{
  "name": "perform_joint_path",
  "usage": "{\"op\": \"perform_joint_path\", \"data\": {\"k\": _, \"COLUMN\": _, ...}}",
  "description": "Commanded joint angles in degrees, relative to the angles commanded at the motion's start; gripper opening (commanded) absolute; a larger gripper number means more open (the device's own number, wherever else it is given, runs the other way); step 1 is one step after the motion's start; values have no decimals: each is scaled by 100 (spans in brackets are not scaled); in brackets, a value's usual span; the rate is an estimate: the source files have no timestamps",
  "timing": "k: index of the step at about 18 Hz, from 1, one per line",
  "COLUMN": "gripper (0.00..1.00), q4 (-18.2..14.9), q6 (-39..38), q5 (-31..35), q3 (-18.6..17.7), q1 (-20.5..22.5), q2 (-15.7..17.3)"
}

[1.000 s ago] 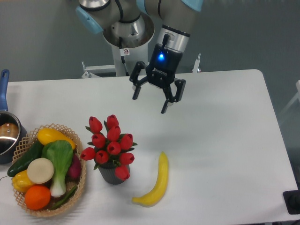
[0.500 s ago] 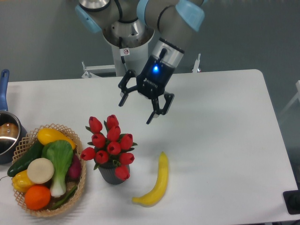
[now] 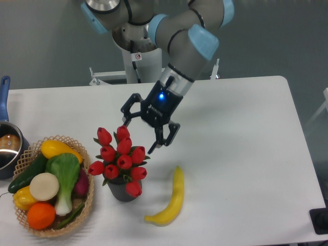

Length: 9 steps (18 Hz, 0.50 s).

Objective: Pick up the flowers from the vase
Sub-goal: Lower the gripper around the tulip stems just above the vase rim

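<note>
Flowers [image 3: 119, 156] in vase [image 3: 123, 191], between basket [image 3: 88, 202] and banana [image 3: 170, 199].

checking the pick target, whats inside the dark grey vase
The flowers, red tulip buds with green leaves, stand in the vase. The buds cover its mouth, so the stems and anything else inside cannot be seen. The open gripper is just beside the buds.

Bright, even overhead light, sharp focus throughout.
The white desk [image 3: 241, 154] shows only soft, faint shadows; a blue indicator light glows on the gripper [image 3: 139, 134].
</note>
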Motion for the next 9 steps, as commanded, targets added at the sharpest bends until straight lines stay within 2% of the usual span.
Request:
{"op": "perform_joint_path", "data": {"k": 3, "gripper": 100, "q4": 9, "q6": 0, "q5": 9, "q3": 167, "q1": -17, "q2": -150}}
{"op": "perform_joint_path", "data": {"k": 9, "gripper": 100, "q4": 9, "q6": 9, "q5": -9, "q3": 176, "q1": -105, "q2": -203}}
